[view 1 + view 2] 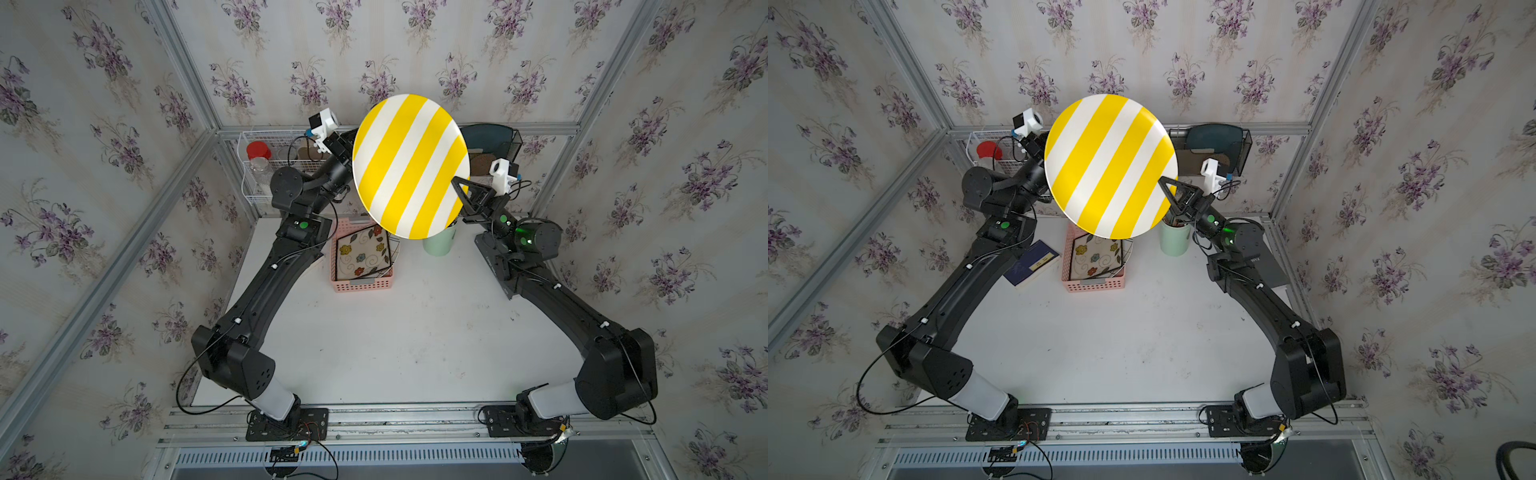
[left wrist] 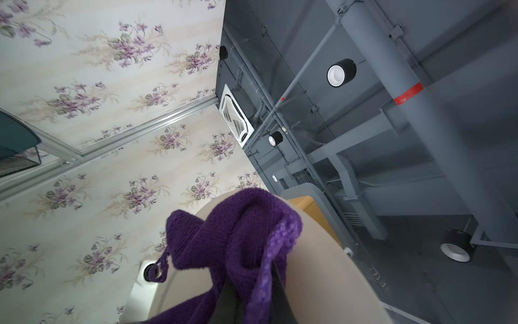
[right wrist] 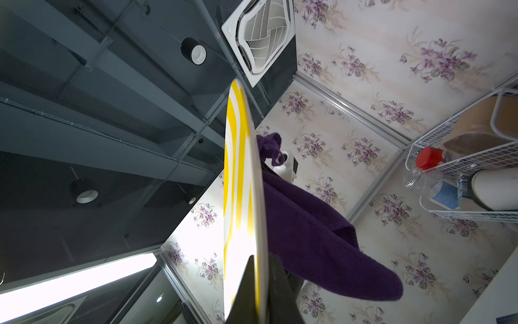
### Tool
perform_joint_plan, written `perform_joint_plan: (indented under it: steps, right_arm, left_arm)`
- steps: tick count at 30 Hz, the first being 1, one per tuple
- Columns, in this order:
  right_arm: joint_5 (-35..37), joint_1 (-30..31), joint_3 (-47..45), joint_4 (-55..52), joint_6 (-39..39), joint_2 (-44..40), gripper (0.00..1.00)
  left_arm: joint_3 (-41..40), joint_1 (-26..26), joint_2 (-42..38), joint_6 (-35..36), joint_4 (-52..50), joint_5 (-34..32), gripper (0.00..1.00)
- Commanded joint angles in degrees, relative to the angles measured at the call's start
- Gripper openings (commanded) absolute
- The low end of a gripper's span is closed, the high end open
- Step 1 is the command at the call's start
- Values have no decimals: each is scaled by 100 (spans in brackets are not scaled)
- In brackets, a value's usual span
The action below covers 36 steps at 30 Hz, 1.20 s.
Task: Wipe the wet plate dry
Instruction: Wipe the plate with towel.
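A yellow-and-white striped plate [image 1: 409,166] [image 1: 1111,166] hangs in the air above the back of the table, tilted with its striped face towards both top views. My right gripper [image 1: 459,183] [image 1: 1165,183] [image 3: 259,269] is shut on its lower right rim, one finger on each face. In the right wrist view the plate [image 3: 241,179] shows edge-on, with a purple cloth [image 3: 308,232] lying against its back. My left gripper [image 2: 252,294] is shut on that cloth [image 2: 232,241], which is bunched against the plate's pale underside [image 2: 322,275]. The plate hides the left gripper in both top views.
Below the plate stands a pink basket [image 1: 361,286] holding a flowered square plate, with a mint green cup [image 1: 438,243] beside it. At the back are a white wire rack with a red-lidded jar [image 1: 257,151] and a black mesh holder [image 1: 494,137]. A blue book [image 1: 1034,262] lies under the left arm.
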Motion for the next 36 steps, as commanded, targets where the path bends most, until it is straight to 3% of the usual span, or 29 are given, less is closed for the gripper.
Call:
perform_joint_plan:
  steps: [1,7,12,18,23,30,36]
  right_arm:
    - [206,136,380,-74,-311,331,0]
    - [790,-418,1852,-263,-445,1115,0]
    - [803,-994,1694,17,-177,1049,0]
    - [453,-240,450,376,-340,529,0]
    - [633,254,912,337,-524,784,0]
    - [1273,-581,2226,84,-309,1382,0]
    - [1107,-1136,1320,419,-53,863,0]
  left_arm:
    - [312,-336,192,-219,555,-43,0]
    - [441,-897,399,-239,672,-112,0]
    - [241,-787,220,-270,844,-264,0]
    - [833,-761,452,-145,649,-292,0]
    - [1209,-1012,872,-282,735,-339,0]
    - [1151,-1508,1012,-306,882,-310,0]
    - [603,-1118,460,-226,995,-404,0]
